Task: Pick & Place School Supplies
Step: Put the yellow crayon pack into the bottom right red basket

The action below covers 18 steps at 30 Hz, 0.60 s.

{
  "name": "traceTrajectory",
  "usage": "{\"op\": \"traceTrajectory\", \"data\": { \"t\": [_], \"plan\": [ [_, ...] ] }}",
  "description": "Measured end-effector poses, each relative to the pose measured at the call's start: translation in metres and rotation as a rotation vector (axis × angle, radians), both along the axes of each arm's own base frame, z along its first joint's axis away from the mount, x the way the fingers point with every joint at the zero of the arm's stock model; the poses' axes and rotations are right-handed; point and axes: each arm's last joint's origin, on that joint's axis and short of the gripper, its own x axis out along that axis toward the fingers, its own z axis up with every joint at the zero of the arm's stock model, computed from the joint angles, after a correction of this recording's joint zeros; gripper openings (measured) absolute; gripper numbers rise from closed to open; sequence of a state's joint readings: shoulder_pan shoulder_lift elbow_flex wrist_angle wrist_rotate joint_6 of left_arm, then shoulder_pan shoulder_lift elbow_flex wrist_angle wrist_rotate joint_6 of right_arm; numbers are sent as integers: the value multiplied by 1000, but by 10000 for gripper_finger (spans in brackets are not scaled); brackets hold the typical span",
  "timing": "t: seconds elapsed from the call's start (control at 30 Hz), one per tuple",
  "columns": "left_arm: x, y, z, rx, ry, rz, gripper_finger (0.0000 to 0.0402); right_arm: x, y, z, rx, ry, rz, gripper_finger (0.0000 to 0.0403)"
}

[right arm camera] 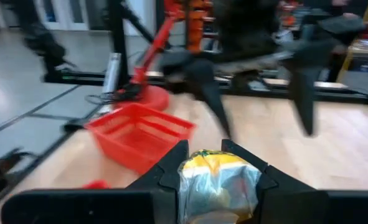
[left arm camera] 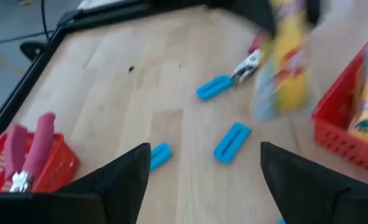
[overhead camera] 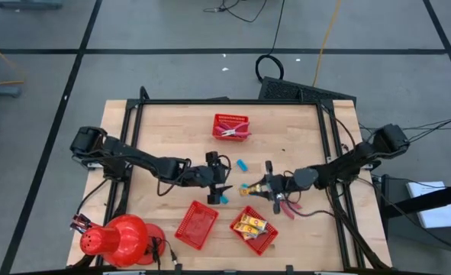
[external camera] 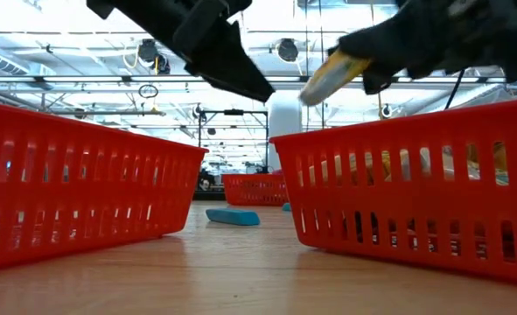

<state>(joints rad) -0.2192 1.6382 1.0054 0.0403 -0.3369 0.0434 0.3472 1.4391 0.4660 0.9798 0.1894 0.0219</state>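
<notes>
My right gripper [overhead camera: 257, 187] is shut on a yellow-orange packet [overhead camera: 246, 189] above the middle of the table; the packet also shows in the low view [external camera: 332, 75] and the left wrist view [left arm camera: 284, 68]. My left gripper [overhead camera: 220, 188] is open and empty just left of it, facing it, fingers [left arm camera: 124, 180] spread. Four light-blue blocks [left arm camera: 215, 87] [left arm camera: 232, 141] [left arm camera: 160, 155] lie flat on the wood. Pink-handled pliers [overhead camera: 286, 206] lie under my right gripper. My right gripper pinches the yellow-orange packet's near end [right arm camera: 216, 180] between its two fingers. The fingers come about level from the table's right. The packet's free end [external camera: 315, 91] sticks out past the fingertips toward the left gripper, tilted a little down, lifted clear of the table.
A red mesh basket [overhead camera: 230, 126] with pink-handled pliers stands at the far middle. An empty red basket [overhead camera: 196, 224] and one holding yellow packets [overhead camera: 253, 229] stand near the front edge. A big red dome [overhead camera: 118, 238] sits at the front left corner.
</notes>
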Motion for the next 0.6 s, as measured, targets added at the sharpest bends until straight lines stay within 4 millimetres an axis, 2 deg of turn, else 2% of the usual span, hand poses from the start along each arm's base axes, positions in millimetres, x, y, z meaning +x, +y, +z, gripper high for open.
{"op": "traceTrajectory", "data": {
  "t": [0.13, 0.37, 0.53, 0.6],
  "plan": [
    [-3, -1, -3, 4, 33, 38, 290, -9, 20, 3, 37, 0, 41, 72],
    [-3, 1, -3, 19, 31, 69, 285, -24, 53, -6, 87, 41, 74, 72],
    [-4, 3, -4, 42, 38, 97, 293, -12, 68, -17, 99, 91, 88, 72],
    [-4, 4, -5, 53, 45, 115, 293, -1, 73, -23, 107, 120, 124, 72]
  ]
}}
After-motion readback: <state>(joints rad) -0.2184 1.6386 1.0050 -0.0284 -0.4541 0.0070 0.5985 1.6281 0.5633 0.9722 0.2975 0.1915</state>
